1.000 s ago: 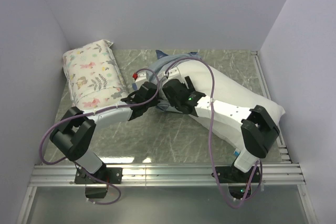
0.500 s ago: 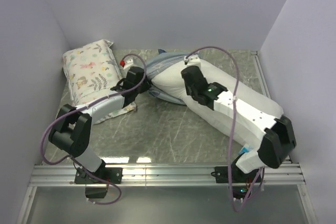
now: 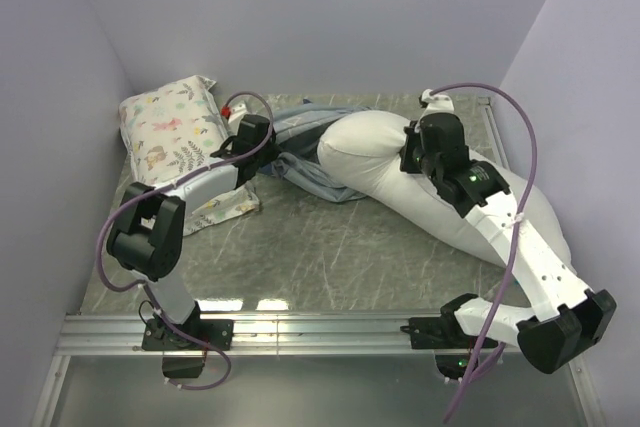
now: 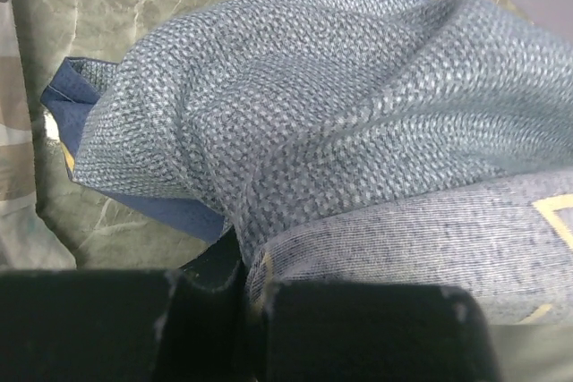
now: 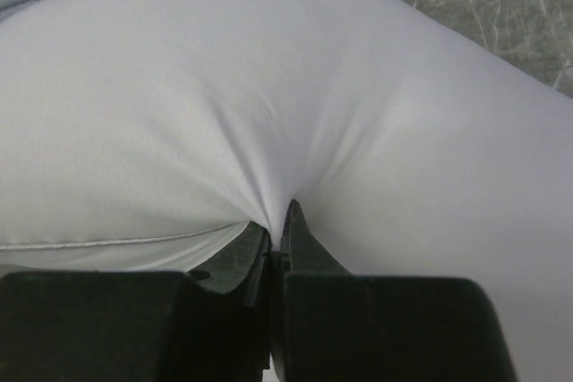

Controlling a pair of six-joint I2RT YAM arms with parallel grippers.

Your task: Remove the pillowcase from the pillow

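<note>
The plump white pillow (image 3: 450, 192) lies slanted across the right half of the table. The pillowcase (image 3: 305, 152) is bunched at the pillow's far-left end, mostly pale blue-grey with navy at the edges, and covers only that tip. My left gripper (image 3: 268, 143) is shut on a fold of the pillowcase (image 4: 313, 114); in the left wrist view the cloth runs down between the left gripper's (image 4: 251, 285) black fingers. My right gripper (image 3: 412, 155) is on top of the pillow's left half. In the right wrist view this right gripper (image 5: 277, 232) is shut on a pinched ridge of the white pillow (image 5: 313, 87).
A smaller floral-print pillow (image 3: 170, 137) leans at the back left against the wall. A floral cloth (image 3: 225, 209) lies under my left forearm. Grey walls close in the left, back and right. A metal rail (image 3: 320, 327) runs along the near edge.
The right gripper has moved right along the pillow and shut on its white fabric. The left gripper has drawn the pillowcase back and to the left, baring more pillow.
</note>
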